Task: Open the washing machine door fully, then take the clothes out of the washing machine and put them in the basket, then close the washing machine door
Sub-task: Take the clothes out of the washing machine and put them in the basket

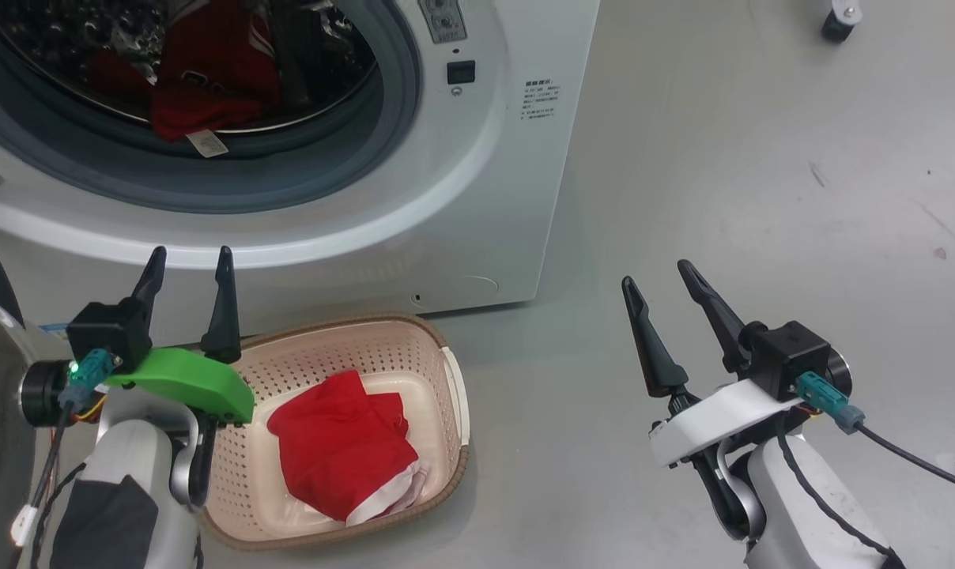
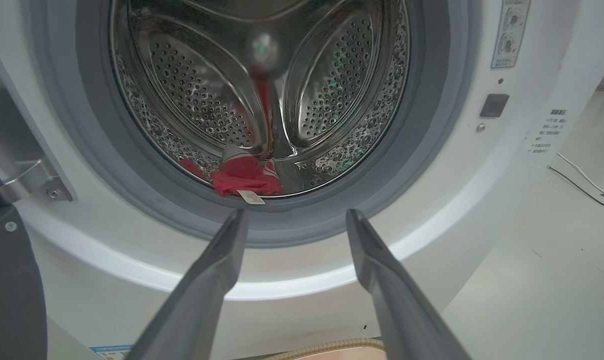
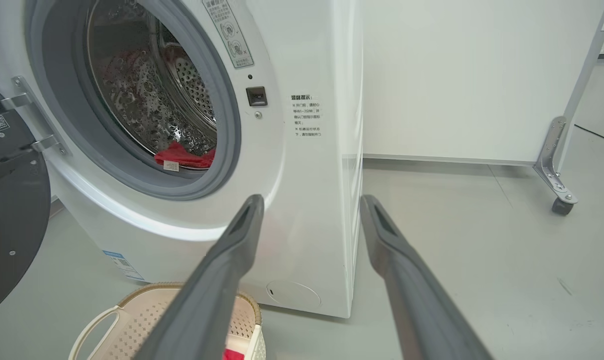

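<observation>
The white washing machine (image 1: 477, 197) stands open, its door (image 3: 9, 220) swung out to the left, black rim and hinge showing. Red clothes (image 1: 209, 79) lie at the drum's front lip, a white label hanging over the grey gasket; the same clothes (image 2: 244, 177) appear in the left wrist view. A second red garment (image 1: 343, 446) with white trim lies in the cream basket (image 1: 446, 442) on the floor before the washer. My left gripper (image 1: 191, 265) is open, above the basket's left rim, pointing at the drum. My right gripper (image 1: 658, 273) is open over bare floor to the right.
Grey floor (image 1: 762, 197) spreads to the right of the washer. A white panel on a metal caster foot (image 3: 562, 200) stands behind, and a caster (image 1: 839, 20) shows at the head view's top right. A cable (image 2: 582, 180) runs along the floor.
</observation>
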